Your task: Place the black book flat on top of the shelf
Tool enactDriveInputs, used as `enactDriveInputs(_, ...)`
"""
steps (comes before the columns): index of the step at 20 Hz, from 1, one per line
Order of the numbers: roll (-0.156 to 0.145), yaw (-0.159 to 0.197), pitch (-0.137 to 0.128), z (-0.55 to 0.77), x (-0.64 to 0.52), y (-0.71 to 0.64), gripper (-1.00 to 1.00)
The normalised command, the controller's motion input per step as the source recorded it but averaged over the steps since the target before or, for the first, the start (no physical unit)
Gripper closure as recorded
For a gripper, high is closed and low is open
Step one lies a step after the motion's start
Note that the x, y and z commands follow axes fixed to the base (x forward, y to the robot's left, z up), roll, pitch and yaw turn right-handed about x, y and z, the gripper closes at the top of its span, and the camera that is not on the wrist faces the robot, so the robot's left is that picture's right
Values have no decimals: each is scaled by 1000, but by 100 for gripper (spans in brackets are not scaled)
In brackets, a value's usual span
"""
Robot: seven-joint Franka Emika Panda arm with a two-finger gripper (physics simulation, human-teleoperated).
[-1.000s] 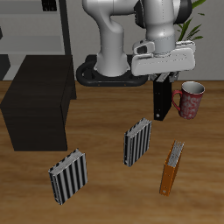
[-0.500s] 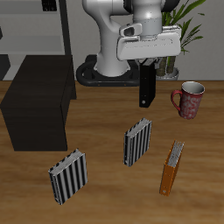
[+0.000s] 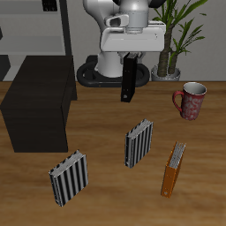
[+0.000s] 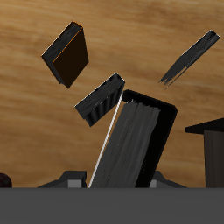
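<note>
My gripper [image 3: 131,56] is shut on the top edge of the black book [image 3: 129,81] and holds it upright in the air above the table's middle, in front of the robot's base. The book hangs clear of the table. In the wrist view the black book [image 4: 136,144] fills the centre, with its white page edge showing along one side. The shelf [image 3: 37,113], a large dark box with a flat top, stands on the table well to the side of the book. A corner of the shelf [image 4: 210,144] shows in the wrist view.
Two black-and-white striped books stand upright, one below the gripper [image 3: 139,143] and one nearer the front edge [image 3: 68,178]. An orange-brown book [image 3: 173,169] stands near the front. A patterned mug [image 3: 191,99], a potted plant [image 3: 177,35] and grey open shelving [image 3: 35,31] are farther back.
My gripper has carried the black book away from the mug, sideways toward the shelf and slightly higher. The book stays upright in the grip. Nothing else has moved.
</note>
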Motion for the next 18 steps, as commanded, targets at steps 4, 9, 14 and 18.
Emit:
enactDriveInputs(4,-183,81,-24,191,99,-420,100)
enactDriveInputs(9,-281,88,-35,226,100,-561,100)
enactDriveInputs(14,-205,44,-43,194,25,-451,100)
enactDriveInputs(18,-145,29,-24,211,21,-399,100)
